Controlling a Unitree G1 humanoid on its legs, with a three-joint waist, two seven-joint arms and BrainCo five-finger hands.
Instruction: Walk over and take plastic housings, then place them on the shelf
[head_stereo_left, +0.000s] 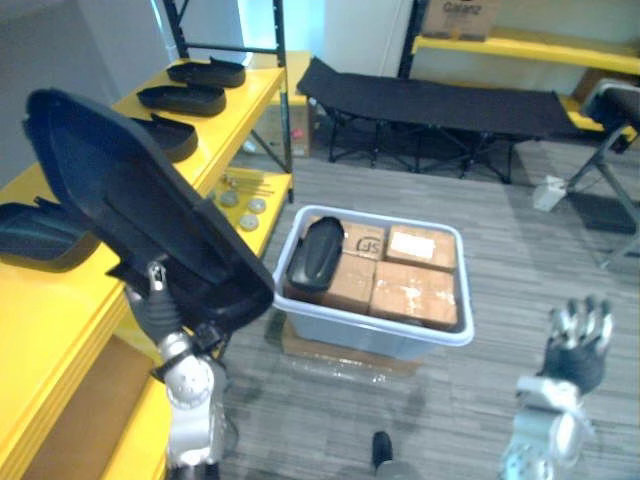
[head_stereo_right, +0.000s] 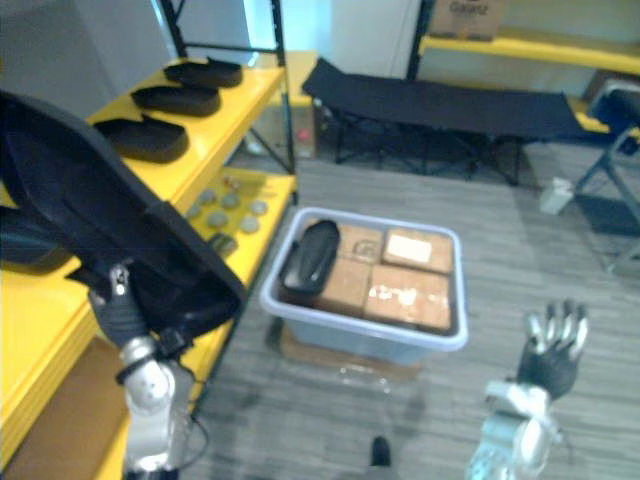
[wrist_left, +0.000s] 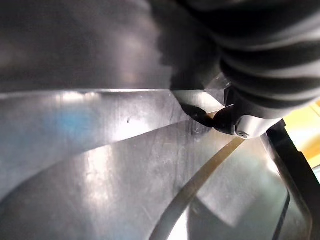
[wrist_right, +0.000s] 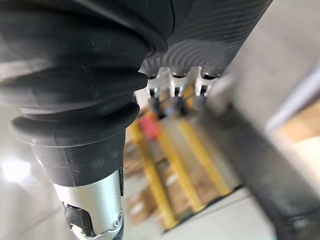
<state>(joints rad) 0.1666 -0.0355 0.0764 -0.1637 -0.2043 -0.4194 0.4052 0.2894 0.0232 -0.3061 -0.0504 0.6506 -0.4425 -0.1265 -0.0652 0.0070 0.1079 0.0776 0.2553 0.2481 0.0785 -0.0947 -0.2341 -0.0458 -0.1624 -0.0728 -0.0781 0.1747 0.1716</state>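
L hand (head_stereo_left: 155, 300) grips housing (head_stereo_left: 120, 190) over shelf (head_stereo_left: 70, 310); bin (head_stereo_left: 380, 338) w/ boxes (head_stereo_left: 415, 295) alongside.

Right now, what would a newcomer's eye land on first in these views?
The big black housing gripped by the left hand and raised at the edge of the yellow shelf, at the near left. Next, the grey bin on the floor ahead, holding brown boxes and a second housing. The right hand hangs open at the lower right.

housing (head_stereo_left: 130, 200) blk | shelf (head_stereo_left: 55, 310) yellow | bin (head_stereo_left: 380, 335) pale grey | boxes (head_stereo_left: 415, 292) brown, 1 w/ white label (head_stereo_left: 412, 243) | floor (head_stereo_left: 520, 270) grey, plank stripes | cot (head_stereo_left: 430, 100) blk fabric
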